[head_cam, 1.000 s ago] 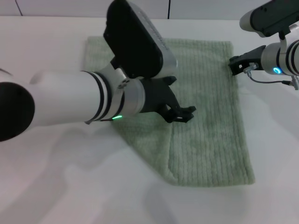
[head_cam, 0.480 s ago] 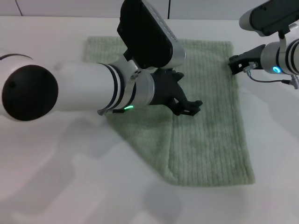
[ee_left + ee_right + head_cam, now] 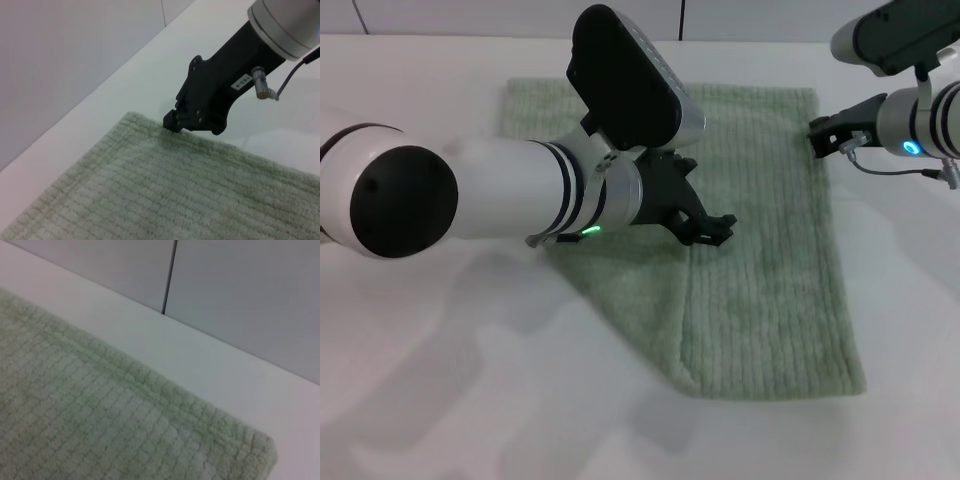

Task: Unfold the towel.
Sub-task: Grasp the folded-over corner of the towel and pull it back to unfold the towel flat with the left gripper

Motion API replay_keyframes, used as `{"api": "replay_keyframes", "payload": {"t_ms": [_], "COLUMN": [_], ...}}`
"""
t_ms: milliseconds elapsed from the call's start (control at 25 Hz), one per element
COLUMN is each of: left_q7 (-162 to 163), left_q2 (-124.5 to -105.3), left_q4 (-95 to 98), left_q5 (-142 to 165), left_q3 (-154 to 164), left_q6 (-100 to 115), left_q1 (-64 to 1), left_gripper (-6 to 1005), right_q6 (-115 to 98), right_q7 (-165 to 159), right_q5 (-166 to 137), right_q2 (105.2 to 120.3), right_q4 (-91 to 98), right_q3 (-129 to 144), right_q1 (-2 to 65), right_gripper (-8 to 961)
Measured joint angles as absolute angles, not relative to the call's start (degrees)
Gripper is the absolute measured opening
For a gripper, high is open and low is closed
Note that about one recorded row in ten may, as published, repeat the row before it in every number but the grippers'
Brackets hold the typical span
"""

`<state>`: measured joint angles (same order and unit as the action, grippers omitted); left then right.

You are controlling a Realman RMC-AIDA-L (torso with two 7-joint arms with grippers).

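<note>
The pale mint-green ribbed towel (image 3: pixel 765 250) lies on the white table, with its left part folded over along a slanted edge and a straight crease down the middle. My left gripper (image 3: pixel 712 230) hovers over that crease near the towel's middle, with its fingers wide apart and nothing in them. My right gripper (image 3: pixel 817 139) rests at the towel's far right corner; in the left wrist view it (image 3: pixel 171 124) touches the towel's hem (image 3: pixel 150 125) with its fingers together. The right wrist view shows the towel's corner (image 3: pixel 240 440) lying flat.
The white table (image 3: pixel 470 400) stretches out on all sides of the towel. A grey wall with a dark seam (image 3: pixel 170 275) stands behind the table's far edge. My left arm's large body (image 3: pixel 520 200) covers the towel's left part.
My left arm swung right and then back a little, and its gripper ends slightly lower over the crease. The towel and my right arm have not moved.
</note>
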<state>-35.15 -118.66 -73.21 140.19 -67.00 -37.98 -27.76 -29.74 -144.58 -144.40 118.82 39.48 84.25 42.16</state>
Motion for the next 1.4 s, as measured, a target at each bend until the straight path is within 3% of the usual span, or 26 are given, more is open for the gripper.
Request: {"api": "replay_keyframes", "payload": {"t_ms": [1400], "left_q7": [-32.04], "left_q2": [-118.91], "left_q4": [-59.93], "left_q5": [142.82], "left_q3": [-63.91], "left_q6": [-29.45], "left_q1": [-34.61], "left_gripper": [681], "right_q6": [-30.42], "right_q7": [-144.58], "right_q5": [-144.79], "right_q2": [118.83], "right_q4": [39.76], "right_q3": [84.11], "right_q1": [42.18], "right_gripper": [1]}}
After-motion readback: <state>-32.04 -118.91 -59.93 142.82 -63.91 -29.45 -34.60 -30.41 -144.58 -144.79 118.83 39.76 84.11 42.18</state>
